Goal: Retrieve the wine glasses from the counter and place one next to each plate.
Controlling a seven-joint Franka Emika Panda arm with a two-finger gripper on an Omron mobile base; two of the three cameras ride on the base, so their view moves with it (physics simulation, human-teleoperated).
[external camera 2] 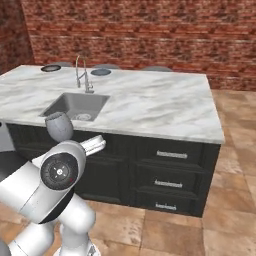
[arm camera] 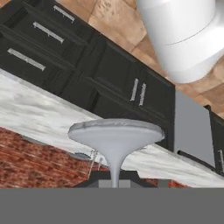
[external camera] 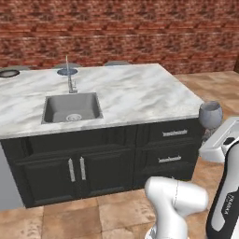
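Note:
A clear, bluish-grey wine glass (external camera: pixel 211 114) stands upright in the air off the right end of the sink island, bowl up, with my gripper (arm camera: pixel 114 183) shut on its stem. The same wine glass (external camera 2: pixel 59 125) rises above my white arm, in front of the island's cabinets. In the hand view its stem and flared round foot (arm camera: pixel 116 130) stand just past the fingertips. On the island's far edge lie two plates, a dark-rimmed plate (external camera: pixel 8 73) (external camera 2: pixel 50 68) and a blue-grey plate (external camera: pixel 67 71) (external camera 2: pixel 101 72). The counter is in view.
The marble island (external camera: pixel 140 93) holds a sink (external camera: pixel 71 107) with a faucet (external camera: pixel 71 84), over black cabinets and drawers (external camera 2: pixel 170 170). Grey stool tops (external camera: pixel 116 62) stand behind it, before a brick wall. A tiled floor (external camera 2: pixel 230 150) lies to the right.

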